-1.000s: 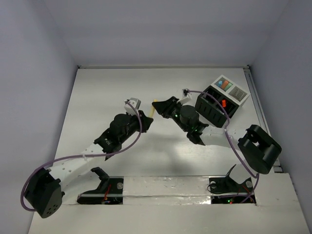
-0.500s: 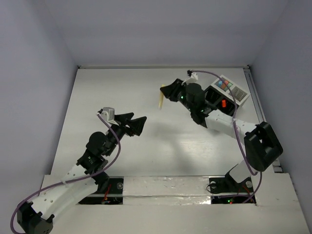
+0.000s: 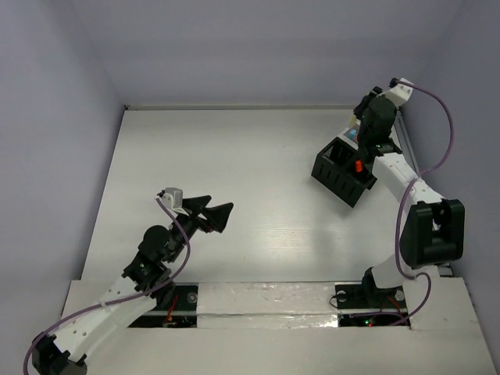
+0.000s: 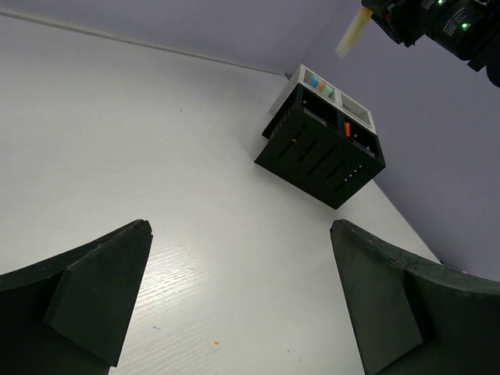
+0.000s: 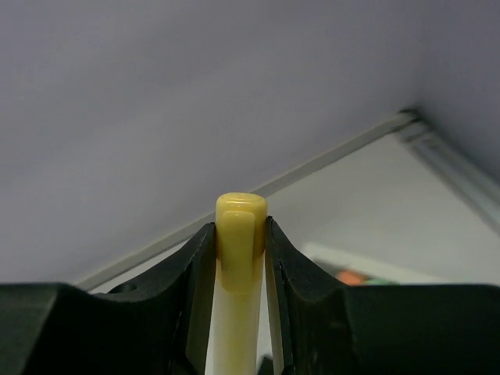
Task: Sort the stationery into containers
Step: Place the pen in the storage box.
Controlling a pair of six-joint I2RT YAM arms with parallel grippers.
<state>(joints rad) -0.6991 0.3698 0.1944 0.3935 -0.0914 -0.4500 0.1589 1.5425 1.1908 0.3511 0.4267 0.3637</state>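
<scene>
The yellow marker is clamped between the fingers of the right gripper, its rounded end poking past the pads. Seen from the left wrist, it hangs tilted in the air, above and beyond the containers. These are a black box with slotted sides, an orange marker already in one compartment, and a white tray joined to its far side, holding coloured markers. The left gripper hovers low over the table, well apart from the box, jaws spread and holding nothing. The risk lies in the drop. Released from this height and tilt, the marker could strike a divider or the rim and bounce onto the table, or land in the tray among the markers. Whether it sits squarely over a compartment cannot be told.
</scene>
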